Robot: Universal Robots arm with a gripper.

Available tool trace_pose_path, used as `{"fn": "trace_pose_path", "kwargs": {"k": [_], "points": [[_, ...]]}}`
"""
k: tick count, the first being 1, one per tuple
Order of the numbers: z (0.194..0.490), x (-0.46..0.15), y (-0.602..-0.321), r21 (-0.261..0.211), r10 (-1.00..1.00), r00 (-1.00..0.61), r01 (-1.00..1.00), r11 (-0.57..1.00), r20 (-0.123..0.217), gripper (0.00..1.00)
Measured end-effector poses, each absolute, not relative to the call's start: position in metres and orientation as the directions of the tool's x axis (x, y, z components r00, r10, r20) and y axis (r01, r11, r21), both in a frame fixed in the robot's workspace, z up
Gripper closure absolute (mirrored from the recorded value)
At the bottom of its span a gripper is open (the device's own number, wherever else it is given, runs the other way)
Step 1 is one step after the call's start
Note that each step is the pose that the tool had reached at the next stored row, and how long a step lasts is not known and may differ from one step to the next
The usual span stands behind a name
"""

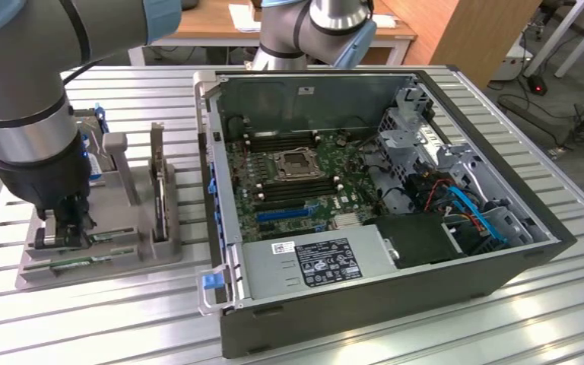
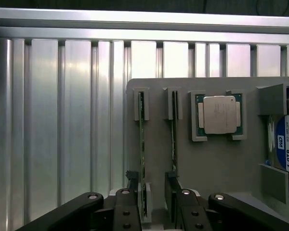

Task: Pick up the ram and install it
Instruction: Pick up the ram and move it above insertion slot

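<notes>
Wrist view: the long, thin green circuit-board ram stick (image 2: 141,139) is held on edge in a slot of the grey plastic holder tray (image 2: 216,163), one end lying between the spread, empty fingers of the black gripper (image 2: 151,195). The tray is set at the exterior view's left of the open black computer case (image 1: 373,308).

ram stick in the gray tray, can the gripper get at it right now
Probably yes. The open gripper hangs just over the ram stick, which stands on edge in the tray with its top edge bare. The processor and hard drive sit off to the side.
</notes>
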State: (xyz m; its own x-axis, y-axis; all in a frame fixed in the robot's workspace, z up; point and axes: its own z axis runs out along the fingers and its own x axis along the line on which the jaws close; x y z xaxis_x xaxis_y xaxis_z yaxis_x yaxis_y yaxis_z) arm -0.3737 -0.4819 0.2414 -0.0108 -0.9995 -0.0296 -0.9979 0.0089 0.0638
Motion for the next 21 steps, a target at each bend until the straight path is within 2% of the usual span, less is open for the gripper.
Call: {"fn": "trace_pose_path", "kwargs": {"k": [21], "points": [[0.222,-0.374,-0.486,0.064,-1.000,-0.011,-0.998,0.009,-0.029,0.65]]}}
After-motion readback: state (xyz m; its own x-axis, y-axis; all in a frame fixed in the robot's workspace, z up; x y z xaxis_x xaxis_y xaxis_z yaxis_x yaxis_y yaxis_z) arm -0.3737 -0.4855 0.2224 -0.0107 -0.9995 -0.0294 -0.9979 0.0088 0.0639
